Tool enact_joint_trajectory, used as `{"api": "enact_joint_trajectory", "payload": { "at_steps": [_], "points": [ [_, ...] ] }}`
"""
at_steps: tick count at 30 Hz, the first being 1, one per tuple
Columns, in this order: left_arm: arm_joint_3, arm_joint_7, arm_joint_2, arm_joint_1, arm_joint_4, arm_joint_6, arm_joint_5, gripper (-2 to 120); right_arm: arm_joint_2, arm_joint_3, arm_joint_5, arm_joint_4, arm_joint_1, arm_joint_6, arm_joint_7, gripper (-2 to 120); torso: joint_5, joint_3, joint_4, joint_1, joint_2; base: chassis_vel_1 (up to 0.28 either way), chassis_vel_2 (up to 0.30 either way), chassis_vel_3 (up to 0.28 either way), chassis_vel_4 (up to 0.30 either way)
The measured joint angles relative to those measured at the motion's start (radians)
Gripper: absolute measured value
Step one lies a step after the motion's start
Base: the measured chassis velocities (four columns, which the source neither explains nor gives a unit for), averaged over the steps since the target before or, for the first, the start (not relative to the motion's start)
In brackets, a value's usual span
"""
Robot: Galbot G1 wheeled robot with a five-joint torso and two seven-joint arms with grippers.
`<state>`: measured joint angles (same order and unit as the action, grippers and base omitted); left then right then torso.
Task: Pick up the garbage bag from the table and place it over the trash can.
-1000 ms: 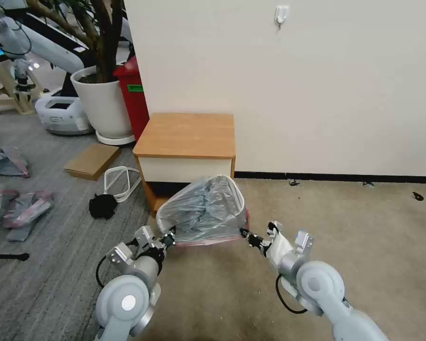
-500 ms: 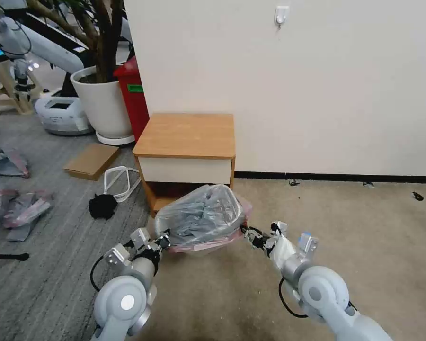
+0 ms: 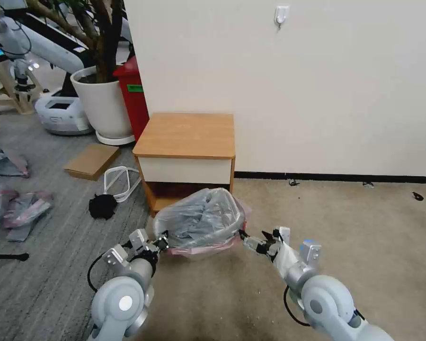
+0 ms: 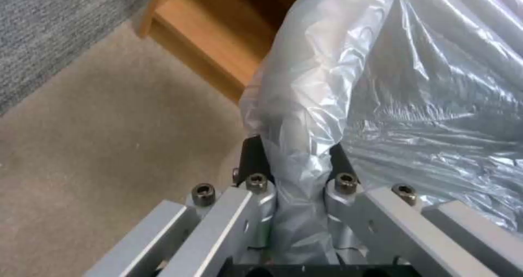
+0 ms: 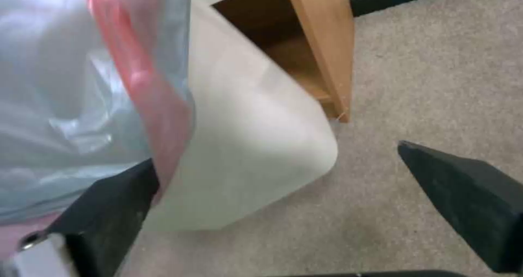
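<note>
The garbage bag (image 3: 201, 220), translucent grey with a pink band, is draped over the trash can on the floor in front of the table (image 3: 187, 135). The can's cream wall (image 5: 245, 154) shows beside the bag's pink band (image 5: 141, 77) in the right wrist view. My left gripper (image 3: 162, 242) is at the bag's left rim. It is shut on a fold of the plastic (image 4: 297, 162). My right gripper (image 3: 254, 239) is at the bag's right rim, open. Its fingers (image 5: 103, 203) stand wide apart, and one touches the pink band.
A white plant pot (image 3: 104, 102) and a tall red bin (image 3: 135, 94) stand left of the table against the wall. Flat cardboard (image 3: 91, 161), a white loop (image 3: 120, 180), a black lump (image 3: 102, 206) and crumpled bags (image 3: 26, 208) lie on the left floor. Bare beige carpet (image 3: 355, 227) lies to the right.
The left gripper has moved slightly down and toward me, pulling the bag's rim lower over the trash can. The right gripper has opened and let go of the rim.
</note>
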<state>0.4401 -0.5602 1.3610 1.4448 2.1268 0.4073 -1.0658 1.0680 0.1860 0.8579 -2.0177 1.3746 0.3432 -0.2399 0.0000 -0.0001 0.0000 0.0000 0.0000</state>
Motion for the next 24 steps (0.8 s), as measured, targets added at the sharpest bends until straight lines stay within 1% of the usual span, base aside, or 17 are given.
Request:
{"api": "enact_joint_trajectory", "payload": {
  "at_steps": [1,8,11,13,16,17,18,19,20,21,22,23,24],
  "points": [
    [0.000,-0.002,0.002,-0.004,-0.004,-0.005,0.001,6,0.002,-0.001,0.000,-0.006,0.001,0.000,0.000,108,0.0001,0.000,0.0000,0.000,0.000,0.000,0.000,0.000,0.000],
    [0.000,-0.003,0.002,-0.017,-0.019,-0.015,0.005,6,-0.004,0.009,0.008,-0.044,0.012,0.001,-0.002,111,0.0000,0.000,0.0001,0.000,0.000,0.000,0.000,0.000,0.000],
    [0.000,-0.003,-0.001,-0.023,-0.030,-0.015,0.009,6,-0.016,0.021,0.026,-0.099,0.039,0.004,-0.003,108,0.0000,0.000,0.0000,0.000,0.000,0.000,0.000,0.000,0.000],
    [0.000,-0.003,-0.003,-0.022,-0.030,-0.015,0.009,6,-0.019,0.024,0.028,-0.108,0.043,0.004,-0.003,108,0.0000,0.000,0.0000,0.000,0.000,0.000,0.000,0.000,0.000],
    [0.002,0.012,-0.022,0.000,-0.025,-0.002,0.015,6,-0.051,0.058,0.058,-0.153,0.057,0.006,-0.002,100,0.0000,0.000,0.0000,0.000,0.000,0.000,0.000,0.000,0.000],
    [0.002,0.012,-0.022,0.000,-0.025,-0.002,0.015,6,-0.051,0.058,0.058,-0.153,0.057,0.006,-0.002,100,0.0000,0.000,0.0000,0.000,0.000,0.000,0.000,0.000,0.000],
    [0.003,0.020,-0.026,0.006,-0.021,0.002,0.018,6,-0.062,0.066,0.068,-0.162,0.057,0.007,-0.001,99,0.0000,0.000,0.0000,0.000,0.000,0.000,0.000,0.000,0.000],
    [0.007,0.048,-0.038,0.021,-0.011,0.008,0.025,6,-0.083,0.082,0.088,-0.178,0.055,0.008,0.008,97,0.0000,0.000,0.0000,0.000,0.000,0.000,0.000,0.000,0.000],
    [0.009,0.062,-0.044,0.028,-0.007,0.011,0.029,6,-0.091,0.087,0.095,-0.183,0.053,0.008,0.014,97,0.0000,0.000,0.0000,0.000,0.000,0.000,0.000,0.000,0.000],
    [0.009,0.062,-0.044,0.028,-0.007,0.011,0.029,6,-0.091,0.087,0.095,-0.183,0.053,0.008,0.014,97,0.0000,0.000,0.0000,0.000,0.000,0.000,0.000,0.000,0.000],
    [0.016,0.098,-0.058,0.046,0.005,0.020,0.039,6,-0.114,0.101,0.120,-0.193,0.043,0.012,0.033,97,0.0000,0.000,0.0000,0.000,0.000,0.000,0.000,0.000,0.000],
    [0.021,0.121,-0.068,0.056,0.012,0.026,0.045,6,-0.129,0.113,0.150,-0.199,0.033,0.025,0.045,98,0.0001,0.000,0.0001,0.000,0.000,0.000,0.000,0.000,0.000],
    [0.024,0.131,-0.074,0.061,0.016,0.029,0.049,6,-0.137,0.119,0.172,-0.202,0.027,0.037,0.049,98,0.0000,0.000,0.0001,0.000,0.000,0.000,0.000,0.000,0.000]
  ]
}}
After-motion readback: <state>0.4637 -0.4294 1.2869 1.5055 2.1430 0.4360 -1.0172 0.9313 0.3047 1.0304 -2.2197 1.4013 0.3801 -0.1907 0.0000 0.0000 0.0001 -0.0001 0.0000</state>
